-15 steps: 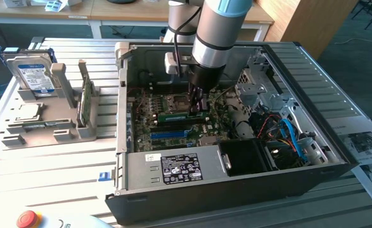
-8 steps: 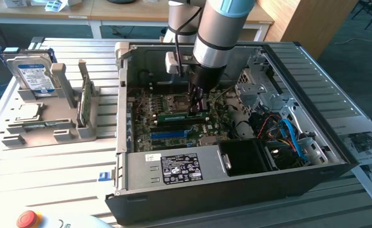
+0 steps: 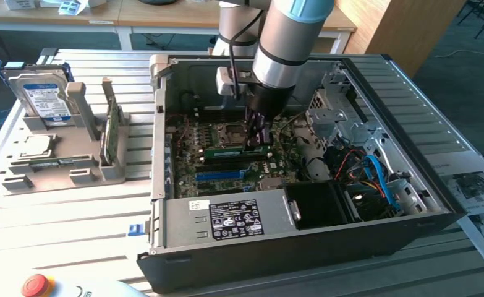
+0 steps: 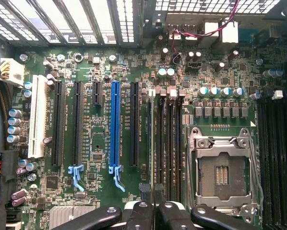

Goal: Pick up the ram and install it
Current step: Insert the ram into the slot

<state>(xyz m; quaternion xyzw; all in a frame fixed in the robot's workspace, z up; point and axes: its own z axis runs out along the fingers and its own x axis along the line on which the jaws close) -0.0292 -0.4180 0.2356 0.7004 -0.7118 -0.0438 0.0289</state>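
Note:
The ram (image 3: 225,150) is a thin green stick low over the motherboard (image 3: 217,173) inside the open PC case (image 3: 308,247). My gripper (image 3: 256,147) reaches down into the case and is shut on the ram at the end nearer the exterior view's right. In the wrist view the ram (image 4: 151,143) shows edge-on as a thin line, running along the first of the black memory slots (image 4: 168,143) beside the CPU socket (image 4: 222,170). The dark fingertips (image 4: 146,191) of the gripper (image 4: 153,201) sit close together on either side of it. Whether the ram is seated in the slot cannot be told.
A grey holder (image 3: 60,167) at the exterior view's left carries a blue-labelled hard drive (image 3: 46,99) and a larger green card on edge (image 3: 110,127). Inside the case are a power supply (image 3: 233,219), blue cables (image 3: 377,173) and a drive cage (image 3: 340,117). A red button (image 3: 37,284) sits at the front.

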